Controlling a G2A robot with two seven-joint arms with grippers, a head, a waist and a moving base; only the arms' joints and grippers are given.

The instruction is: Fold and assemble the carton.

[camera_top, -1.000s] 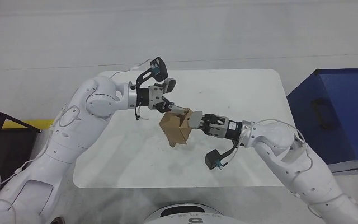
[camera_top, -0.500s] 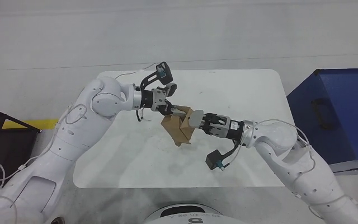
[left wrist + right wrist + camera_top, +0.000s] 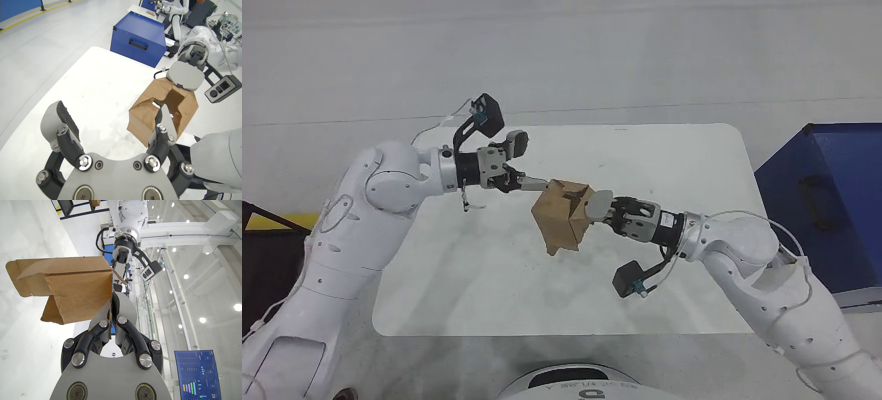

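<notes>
The right gripper (image 3: pixel 113 303) is pinching one thin wall of the brown carton (image 3: pixel 564 213), holding it half-formed above the table (image 3: pixel 682 170) between the arms, while the left gripper (image 3: pixel 111 108) is hanging spread wide at its open end, gripping nothing. The risk I'm reading: on that single-edge pinch, any push on the loose flaps (image 3: pixel 24 279) could be twisting the box or crumpling the wall instead of creasing it.

Bright ceiling lamps (image 3: pixel 186 276) — soft, faint shadows
</notes>
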